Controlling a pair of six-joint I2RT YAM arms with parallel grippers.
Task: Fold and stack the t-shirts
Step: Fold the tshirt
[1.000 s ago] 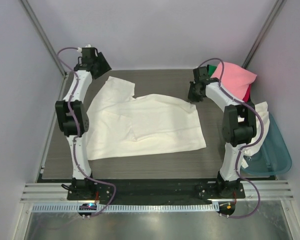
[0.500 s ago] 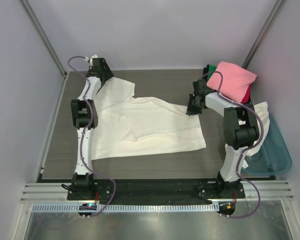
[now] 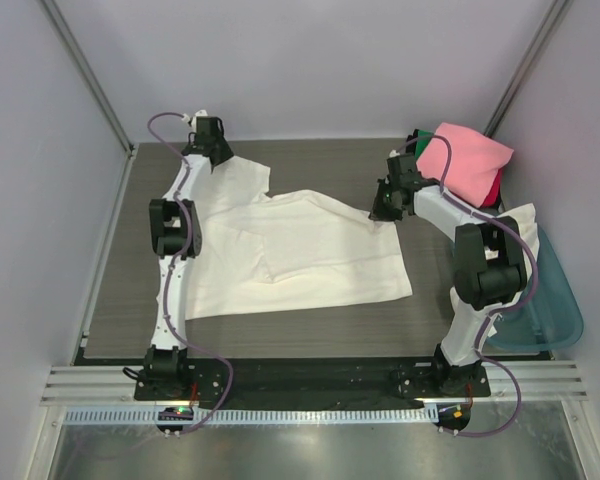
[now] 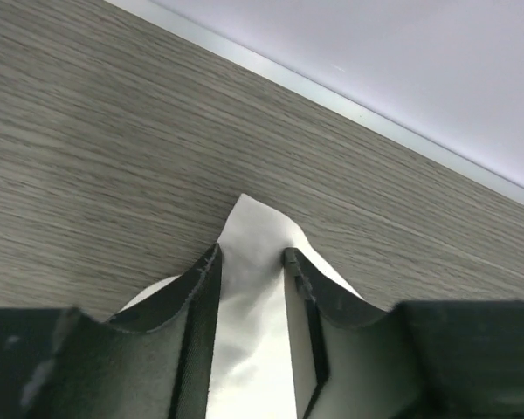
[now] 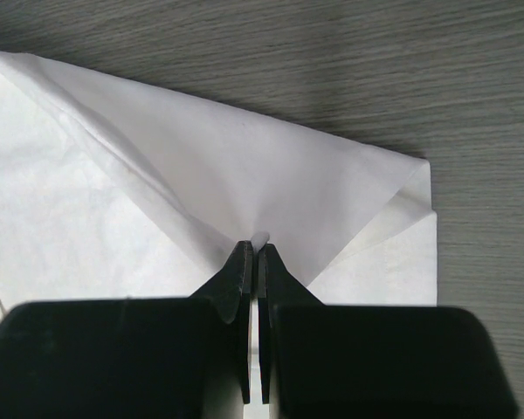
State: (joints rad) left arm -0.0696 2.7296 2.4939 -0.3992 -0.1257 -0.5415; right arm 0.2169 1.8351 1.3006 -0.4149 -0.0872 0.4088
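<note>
A cream-white t-shirt point(image 3: 300, 250) lies spread on the grey wood table point(image 3: 320, 160). My left gripper point(image 3: 212, 148) is at the shirt's far left corner. In the left wrist view the left gripper point(image 4: 251, 253) is open, with the pointed cloth corner point(image 4: 258, 214) lying between its fingers. My right gripper point(image 3: 383, 207) is at the shirt's far right edge. In the right wrist view the right gripper point(image 5: 251, 247) is shut on a pinched fold of the white cloth point(image 5: 201, 166), which rises in a tent to the jaws.
A pile topped by a pink shirt point(image 3: 467, 160), with green point(image 3: 421, 138) and red point(image 3: 495, 188) showing under it, sits at the back right. Another white shirt point(image 3: 518, 228) hangs over the teal tub point(image 3: 545, 315) at the right.
My left arm has swung right, from the back left corner onto the shirt's far corner. My right gripper has shifted slightly toward the front, pulling the shirt's edge with it.
</note>
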